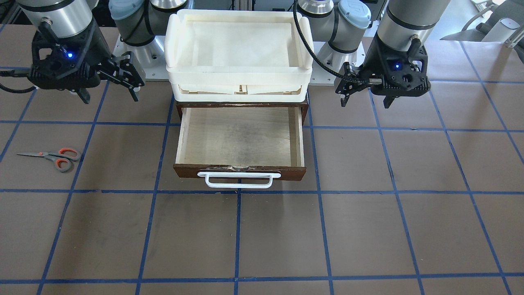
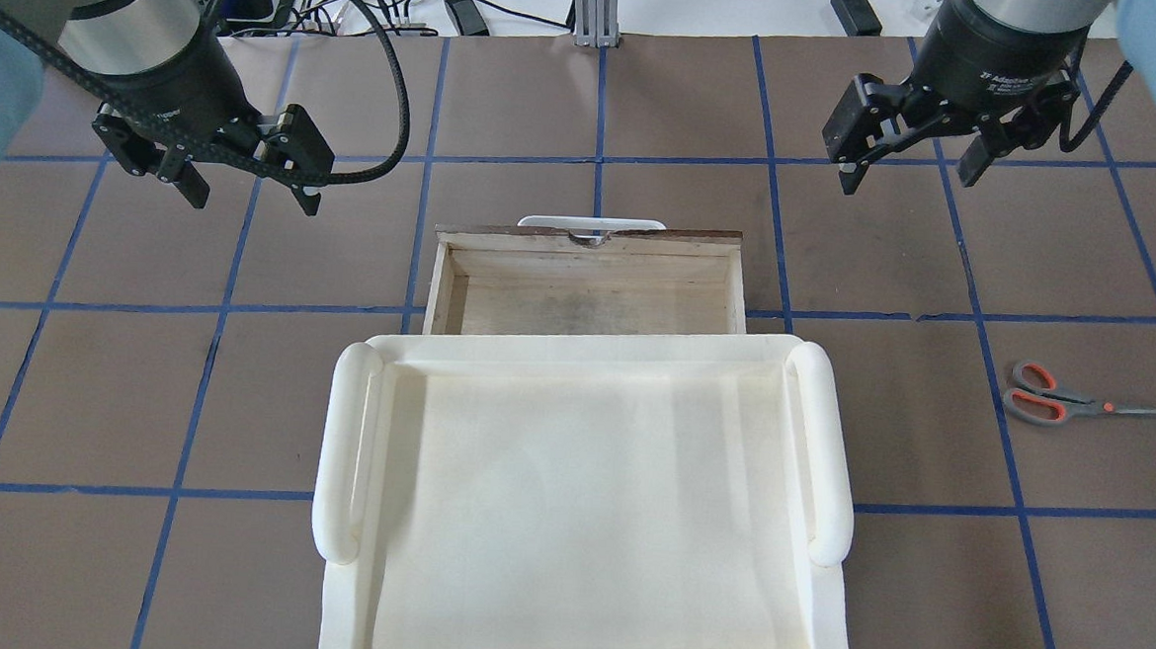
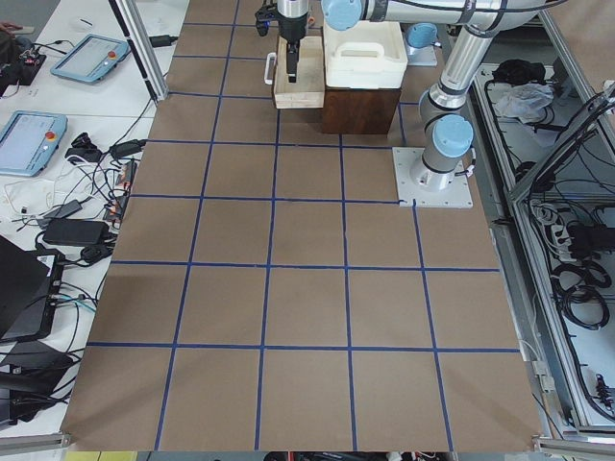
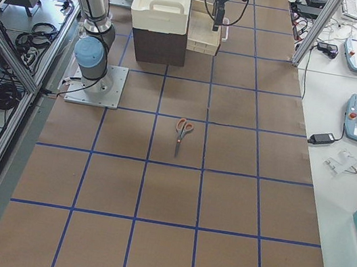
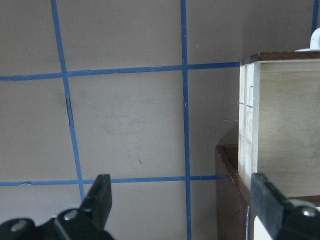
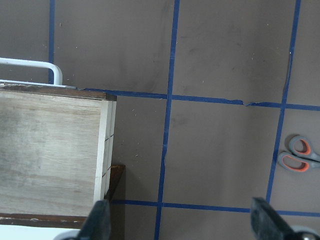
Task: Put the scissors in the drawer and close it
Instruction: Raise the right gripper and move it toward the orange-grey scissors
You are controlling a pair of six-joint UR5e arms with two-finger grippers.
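1. The drawer [image 1: 180, 139] stood pulled out from under the cream-white tray [image 2: 344, 451]. Its pale plywood floor was bare and its white bar handle [image 1: 239, 179] faced away from the robot, which left an open place to drop something in from above.
2. The scissors [image 2: 1069, 398] lay flat on the brown table [image 1: 368, 229], well apart from the drawer on the robot's right side (blades together, pointing away from the drawer), with nothing touching them.
3. The right gripper [image 2: 907, 179] hung above the table off the drawer's front corner on the scissors' side, jaws spread wide and empty. As the nearer arm, it looked the likelier one to make the pick.
4. The left gripper [image 2: 251, 197] hovered off the drawer's opposite corner, jaws likewise parted and holding nothing. It was probably parked there to push the drawer front shut afterward.
5. By this layout the task had barely begun: the pick, the drop and the closing were all not yet done.
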